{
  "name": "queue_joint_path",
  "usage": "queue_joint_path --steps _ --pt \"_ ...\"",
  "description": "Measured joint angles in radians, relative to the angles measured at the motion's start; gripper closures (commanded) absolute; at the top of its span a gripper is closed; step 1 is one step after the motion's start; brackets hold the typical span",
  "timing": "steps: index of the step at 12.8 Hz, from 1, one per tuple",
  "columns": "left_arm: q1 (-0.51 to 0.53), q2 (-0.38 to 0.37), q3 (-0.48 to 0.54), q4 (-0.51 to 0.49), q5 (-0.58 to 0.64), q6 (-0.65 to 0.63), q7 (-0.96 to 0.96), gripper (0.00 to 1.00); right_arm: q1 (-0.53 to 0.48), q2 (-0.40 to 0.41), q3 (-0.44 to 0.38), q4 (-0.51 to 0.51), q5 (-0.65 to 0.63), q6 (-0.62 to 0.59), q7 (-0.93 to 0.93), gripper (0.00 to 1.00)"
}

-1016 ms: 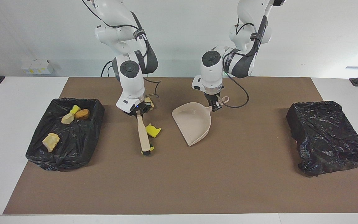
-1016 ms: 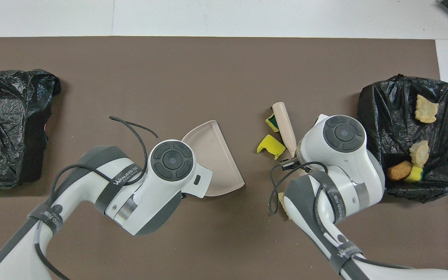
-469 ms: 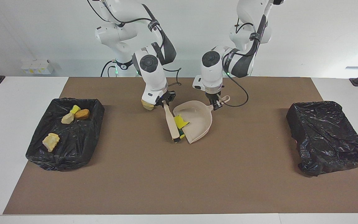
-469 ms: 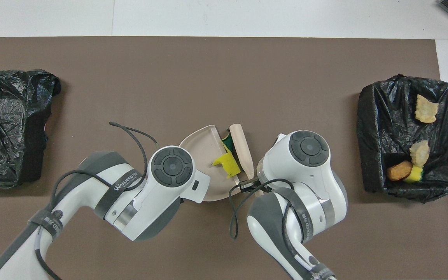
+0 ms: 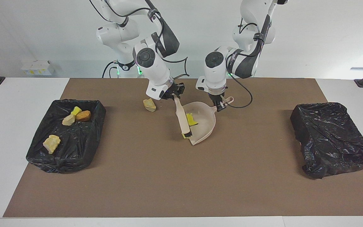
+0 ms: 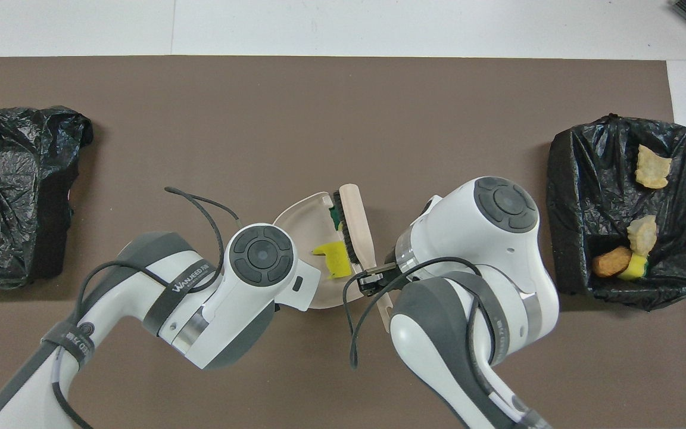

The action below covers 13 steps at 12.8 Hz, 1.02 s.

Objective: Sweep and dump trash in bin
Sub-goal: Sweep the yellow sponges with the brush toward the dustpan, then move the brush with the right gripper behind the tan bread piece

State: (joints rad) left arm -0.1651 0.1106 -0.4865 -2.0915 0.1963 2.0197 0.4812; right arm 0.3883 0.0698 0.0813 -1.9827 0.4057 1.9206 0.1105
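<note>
My right gripper (image 5: 175,95) is shut on the handle of a beige brush (image 5: 182,119), whose bristles rest at the mouth of the beige dustpan (image 5: 204,126). The pan's handle is held by my left gripper (image 5: 220,106), which is shut on it. Two pieces of trash lie in the pan against the brush: a bright yellow chunk (image 5: 191,119) (image 6: 331,260) and a yellow-and-green one (image 6: 336,215). A pale beige chunk (image 5: 149,105) lies on the mat beside the right gripper, toward the right arm's end. In the overhead view the right arm hides it.
A black-lined bin (image 5: 39,157) (image 6: 563,179) at the right arm's end of the table holds several chunks. A second black-bagged bin (image 5: 332,138) (image 6: 15,190) sits at the left arm's end. A brown mat (image 5: 169,183) covers the table.
The right gripper swept the brush toward the dustpan, pushing the two yellow chunks into it. The beige chunk stayed on the mat, now uncovered. The left gripper and pan barely moved.
</note>
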Motion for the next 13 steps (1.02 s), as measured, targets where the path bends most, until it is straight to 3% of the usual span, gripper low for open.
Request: queue_joint_path --steps 7,10,13 --pt "0.002 0.0 0.001 -0.001 0.0 0.0 0.0 1.0 -0.042 -0.094 -0.008 -0.02 -0.173 -0.225 0.295 1.0" --pt "0.005 0.0 0.002 -0.001 0.0 0.0 0.01 1.0 -0.068 -0.141 -0.009 -0.104 -0.209 -0.268 0.399 1.0" --pt "0.011 -0.001 0.003 -0.001 0.0 0.0 0.112 1.0 -0.061 -0.241 -0.001 -0.241 -0.252 -0.271 0.56 1.0"
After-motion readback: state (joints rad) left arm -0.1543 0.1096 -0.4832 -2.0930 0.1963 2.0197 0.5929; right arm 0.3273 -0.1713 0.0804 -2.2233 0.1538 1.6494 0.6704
